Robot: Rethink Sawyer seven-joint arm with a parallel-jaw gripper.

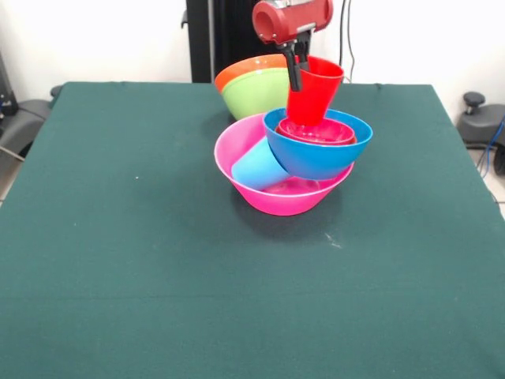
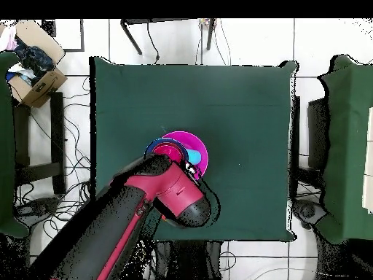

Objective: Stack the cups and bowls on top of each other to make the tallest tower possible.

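On the tabletop (image 1: 118,260) we see the pink bowl (image 1: 237,154) holding a light blue cup (image 1: 259,167) on its side, mouth up-right. The tilted blue bowl (image 1: 316,158) carries a small red bowl (image 1: 316,133). Our tool (image 1: 296,67) grips the red cup (image 1: 314,96), mouth up, leaning right.

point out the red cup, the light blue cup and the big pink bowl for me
red cup (image 1: 314,96), front view, on its outer side wall.
light blue cup (image 1: 257,166), front view, on its side, lying in the pink bowl.
big pink bowl (image 1: 276,201), front view, on its outer front wall below the rim.
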